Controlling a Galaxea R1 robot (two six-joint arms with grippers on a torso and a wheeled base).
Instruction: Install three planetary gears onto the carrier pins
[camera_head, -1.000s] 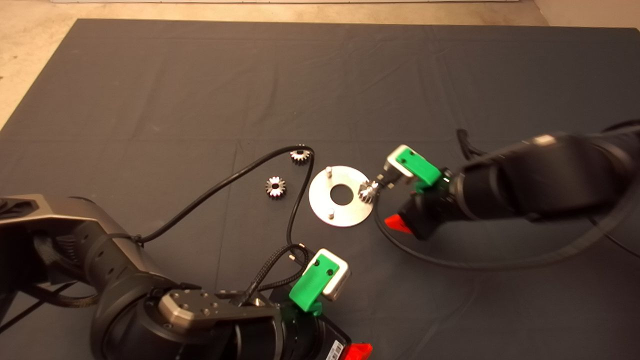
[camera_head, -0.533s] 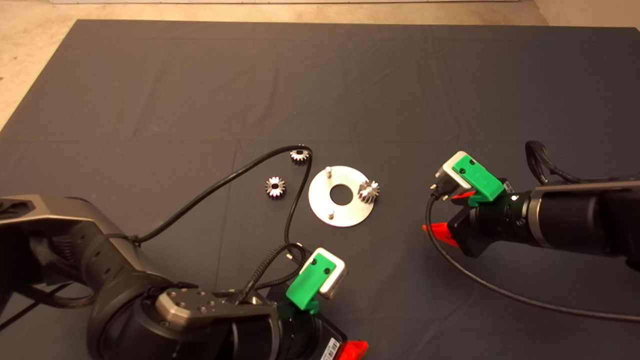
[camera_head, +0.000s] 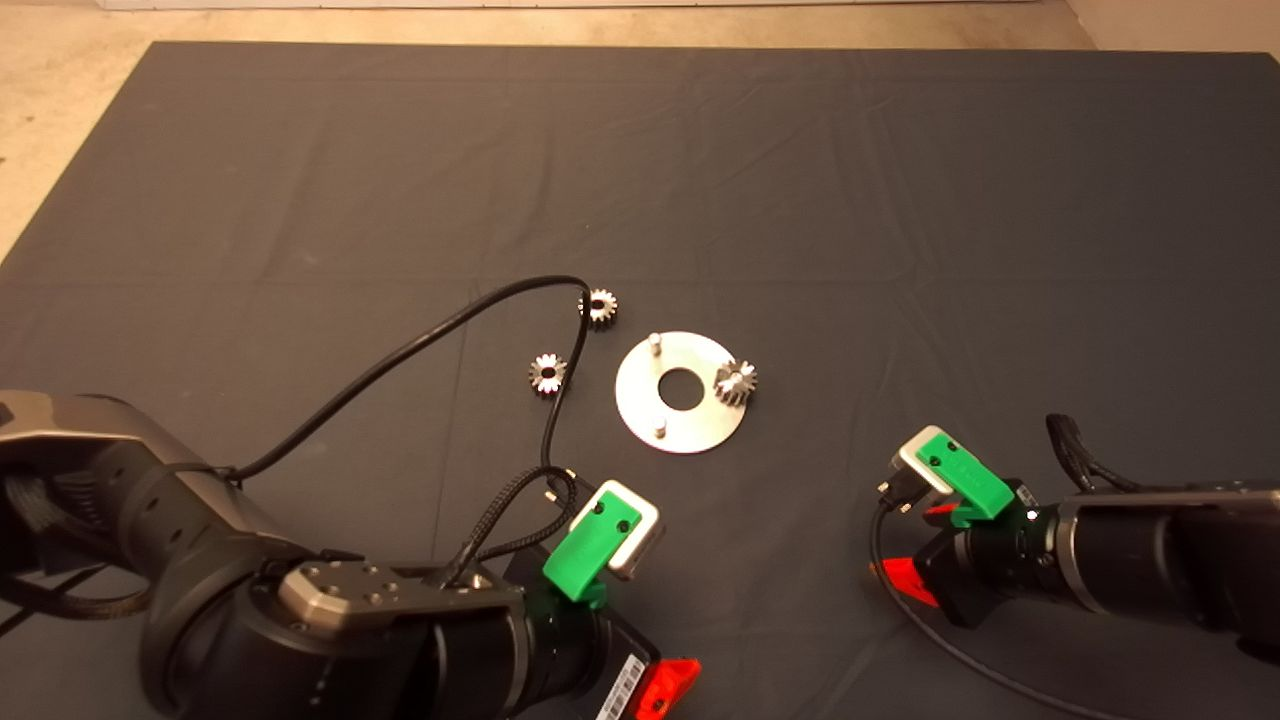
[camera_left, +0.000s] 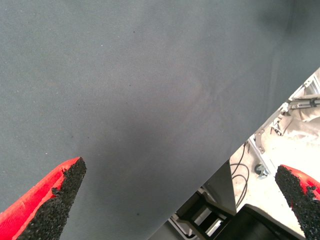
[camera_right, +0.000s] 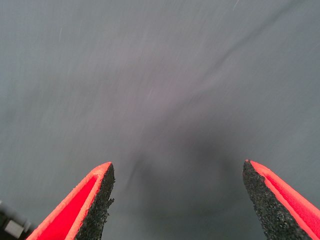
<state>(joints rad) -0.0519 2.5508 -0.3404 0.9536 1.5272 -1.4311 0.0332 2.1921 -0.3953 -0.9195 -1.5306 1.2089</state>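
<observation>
The silver carrier disc (camera_head: 690, 432) lies mid-mat with two bare carrier pins (camera_head: 655, 341) (camera_head: 660, 427). One planetary gear (camera_head: 736, 381) sits at the disc's right edge where the third pin stands. Two loose planetary gears (camera_head: 599, 306) (camera_head: 548, 373) lie flat on the mat left of the disc. My right gripper (camera_head: 903, 540) is low at the right, well away from the disc, open and empty (camera_right: 177, 169). My left gripper (camera_left: 180, 172) hangs at the mat's near edge, open with nothing between its fingers; one red finger (camera_head: 668, 688) shows in the head view.
A black cable (camera_head: 430, 345) from the left arm loops across the mat and passes right beside both loose gears. The right arm's cable (camera_head: 960, 655) trails on the mat below it. Past the mat's near edge, the left wrist view shows a metal frame (camera_left: 295, 107).
My right gripper has pulled back from the disc toward the lower right, leaving the gear on the right pin. The left arm and its cable have shifted slightly left and up.
</observation>
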